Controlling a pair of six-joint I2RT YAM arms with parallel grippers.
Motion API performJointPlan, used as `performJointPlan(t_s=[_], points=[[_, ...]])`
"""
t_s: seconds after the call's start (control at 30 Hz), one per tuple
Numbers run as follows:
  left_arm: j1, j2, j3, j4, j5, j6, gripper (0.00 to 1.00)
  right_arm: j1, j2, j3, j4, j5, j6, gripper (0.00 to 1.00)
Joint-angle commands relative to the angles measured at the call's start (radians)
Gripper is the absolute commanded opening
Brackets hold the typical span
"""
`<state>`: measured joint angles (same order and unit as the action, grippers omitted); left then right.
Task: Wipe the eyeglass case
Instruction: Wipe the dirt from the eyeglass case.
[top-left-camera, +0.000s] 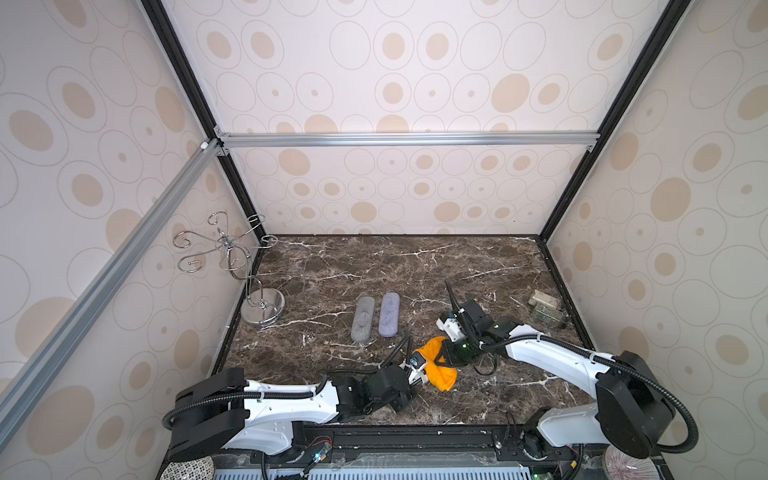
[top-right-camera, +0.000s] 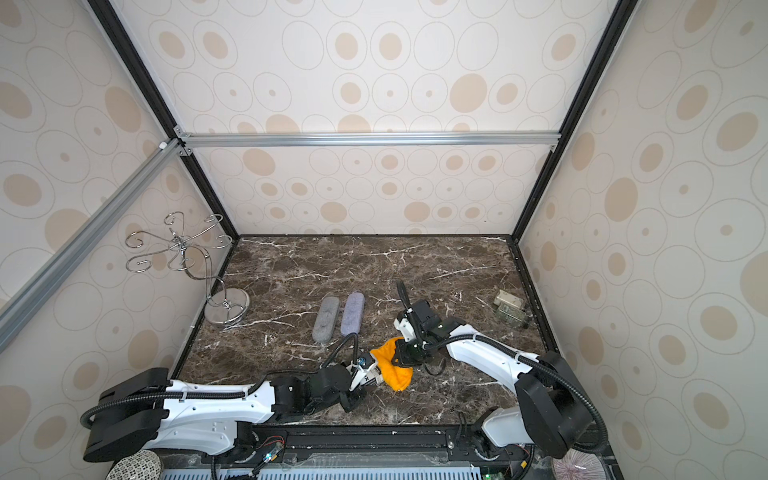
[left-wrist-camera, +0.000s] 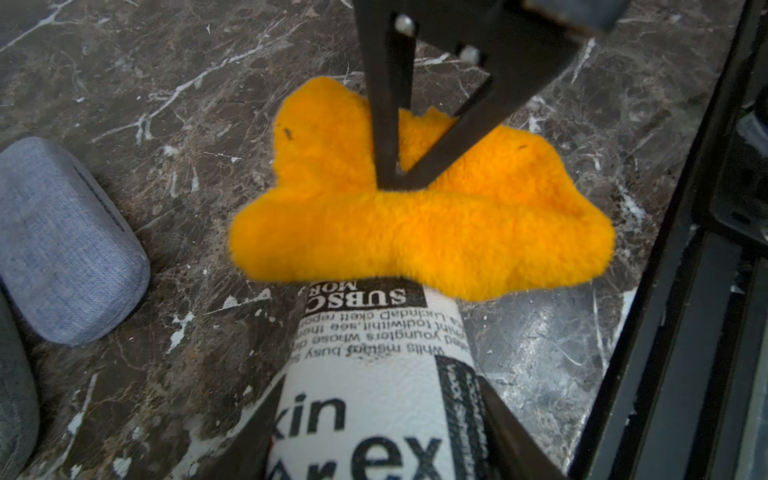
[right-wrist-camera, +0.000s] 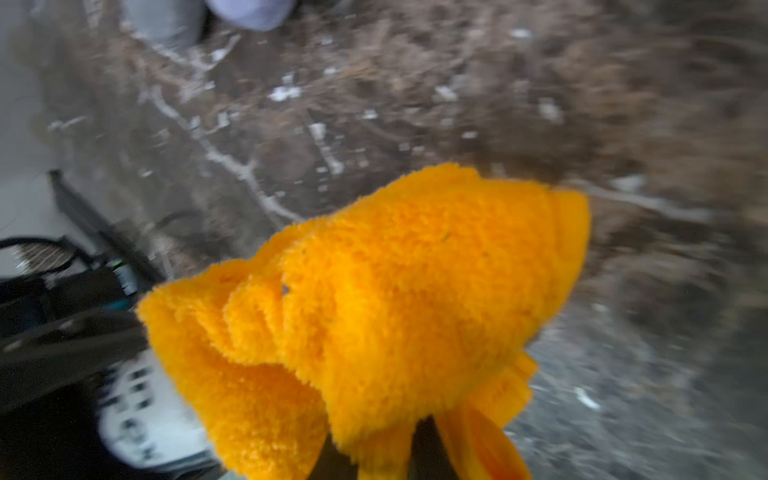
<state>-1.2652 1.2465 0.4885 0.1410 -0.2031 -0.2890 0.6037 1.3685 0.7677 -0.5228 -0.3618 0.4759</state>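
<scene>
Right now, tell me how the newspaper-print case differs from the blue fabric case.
The newspaper-print case is white with black lettering; the blue fabric case is plain blue. The first is clamped in the left gripper; the blue one lies free on the table. The orange cloth, pinched by the right gripper, covers the printed one's end but sits clear of the blue one. Both are rounded and oblong.

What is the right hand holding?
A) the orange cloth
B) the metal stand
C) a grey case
A: the right hand is shut on the orange cloth, which drapes over the end of the printed case.
</scene>
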Motion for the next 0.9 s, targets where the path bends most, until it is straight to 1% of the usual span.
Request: performJointPlan(t_s=[0.0,0.1,0.2,0.33,0.4,0.5,0.63,0.87], points=[[-0.009,-0.033,0.01,0.065,-0.01,-0.045,0.51,-0.018,-0.036,-0.021,-0.137,0.191,0.021,0.0],[-0.008,-0.026,0.015,0.056,0.007,-0.088,0.51,-0.022,-0.091,-0.023,-0.146,0.22,0.024,0.0],[-0.009,-0.018,0.02,0.045,0.023,-0.143,0.51,-0.022,-0.179,-0.038,-0.132,0.217,0.035,0.0],[-0.003,-0.012,0.045,0.014,0.024,-0.27,0.5,-0.01,-0.308,-0.06,-0.119,0.21,0.042,0.0],[0.017,-0.014,0.057,0.005,0.062,-0.335,0.5,0.011,-0.353,-0.062,-0.121,0.235,0.043,0.0],[0.067,-0.03,0.047,0.031,0.128,-0.442,0.5,0.029,-0.398,-0.069,-0.124,0.282,0.045,0.0],[0.161,-0.068,-0.02,0.172,0.253,-0.566,0.5,0.065,-0.43,-0.072,-0.105,0.317,0.055,0.0],[0.267,-0.086,-0.077,0.295,0.411,-0.69,0.5,0.179,-0.428,-0.042,-0.055,0.398,0.069,0.0]])
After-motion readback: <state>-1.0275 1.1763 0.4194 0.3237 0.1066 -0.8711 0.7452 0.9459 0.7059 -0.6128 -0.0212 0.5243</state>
